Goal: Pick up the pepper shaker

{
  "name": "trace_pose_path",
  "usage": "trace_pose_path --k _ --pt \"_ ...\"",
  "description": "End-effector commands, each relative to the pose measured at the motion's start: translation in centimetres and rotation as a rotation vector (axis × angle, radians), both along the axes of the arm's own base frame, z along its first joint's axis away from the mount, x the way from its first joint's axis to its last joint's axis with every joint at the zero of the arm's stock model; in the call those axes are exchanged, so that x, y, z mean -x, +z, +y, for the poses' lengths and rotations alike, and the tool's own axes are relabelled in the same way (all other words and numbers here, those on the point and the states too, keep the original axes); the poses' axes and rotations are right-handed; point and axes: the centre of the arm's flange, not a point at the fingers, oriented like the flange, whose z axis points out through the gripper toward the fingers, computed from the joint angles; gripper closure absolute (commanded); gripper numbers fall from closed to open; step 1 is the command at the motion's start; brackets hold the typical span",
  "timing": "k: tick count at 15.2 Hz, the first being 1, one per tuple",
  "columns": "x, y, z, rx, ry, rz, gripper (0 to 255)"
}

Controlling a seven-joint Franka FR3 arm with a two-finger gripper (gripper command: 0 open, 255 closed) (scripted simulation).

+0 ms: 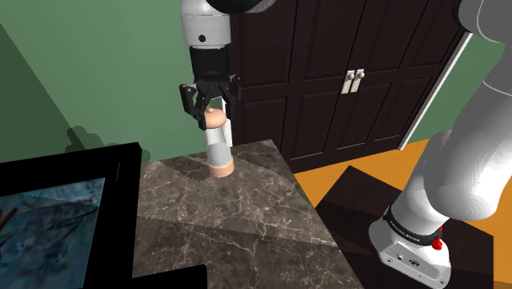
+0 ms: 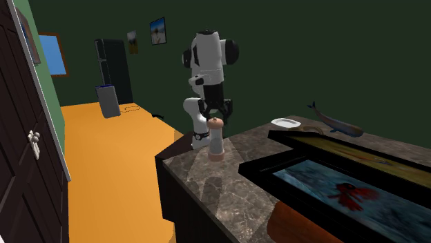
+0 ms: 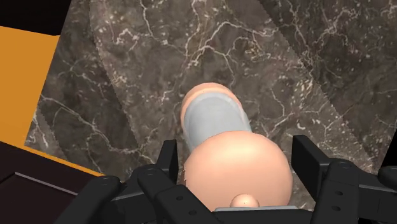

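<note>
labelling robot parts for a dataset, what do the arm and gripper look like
White arm of rounded links with dark joint bands; the band near its base has pale lettering and a small red part beside it. The gripper is all black, with two blocky fingers.

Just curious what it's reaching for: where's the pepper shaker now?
The pepper shaker stands upright near the far edge of the marble counter in the shoulder view, its rounded top inside the open gripper.
</note>
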Motion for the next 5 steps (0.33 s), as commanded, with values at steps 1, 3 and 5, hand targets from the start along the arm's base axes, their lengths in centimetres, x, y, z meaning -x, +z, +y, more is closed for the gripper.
trace_pose_path --k 1,3,5 --pt "-0.1 1.1 -0.1 0.0 0.0 0.0 255" --pt "-0.1 2.1 -0.1 0.0 0.0 0.0 255" --pt "-0.1 2.2 -0.1 0.0 0.0 0.0 255"
